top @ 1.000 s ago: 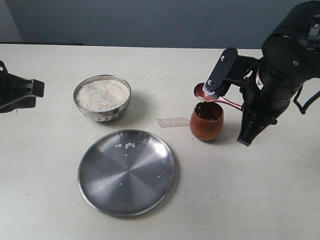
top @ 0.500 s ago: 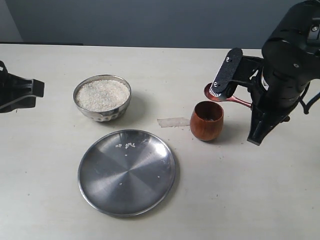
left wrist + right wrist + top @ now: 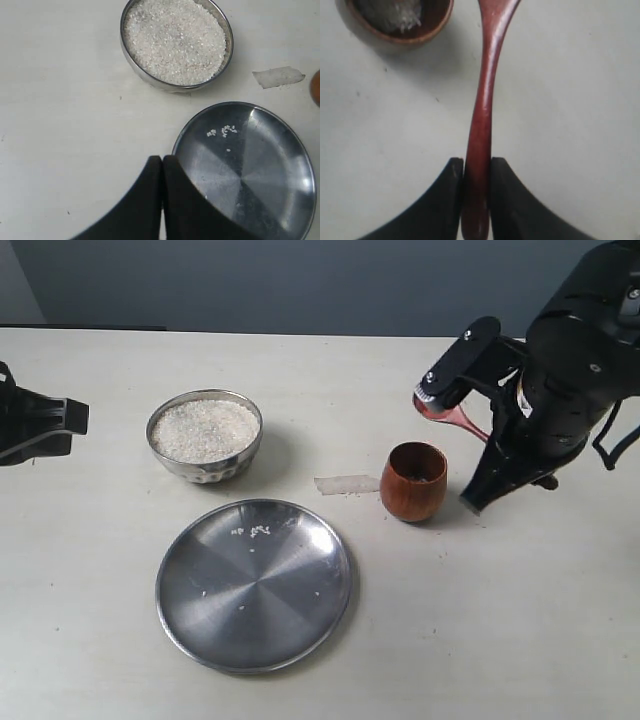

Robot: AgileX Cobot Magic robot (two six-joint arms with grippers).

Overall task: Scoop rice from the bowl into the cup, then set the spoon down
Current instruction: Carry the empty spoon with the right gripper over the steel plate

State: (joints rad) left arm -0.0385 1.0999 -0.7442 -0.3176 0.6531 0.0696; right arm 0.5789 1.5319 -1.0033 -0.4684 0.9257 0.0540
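Observation:
The steel bowl (image 3: 205, 450) holds a level heap of white rice (image 3: 205, 428) at the left of the table; the left wrist view shows the bowl (image 3: 131, 52) and its rice (image 3: 175, 40) too. The wooden cup (image 3: 413, 481) stands upright right of centre, with a little rice inside (image 3: 400, 15). My right gripper (image 3: 488, 435) is shut on the handle of the wooden spoon (image 3: 452, 417), held in the air just beyond and right of the cup. The spoon (image 3: 485, 95) runs straight out from the right gripper (image 3: 477, 162). My left gripper (image 3: 60, 425) hangs at the left edge, shut and empty (image 3: 161, 159).
A wide flat steel plate (image 3: 300, 625) lies in front of the bowl with a few stray grains on it (image 3: 222, 131). A small scrap of pale tape (image 3: 347, 483) sits on the table between bowl and cup.
The right gripper has carried the spoon up and away from the cup's rim, toward the back right, and turned. The left arm has not moved.

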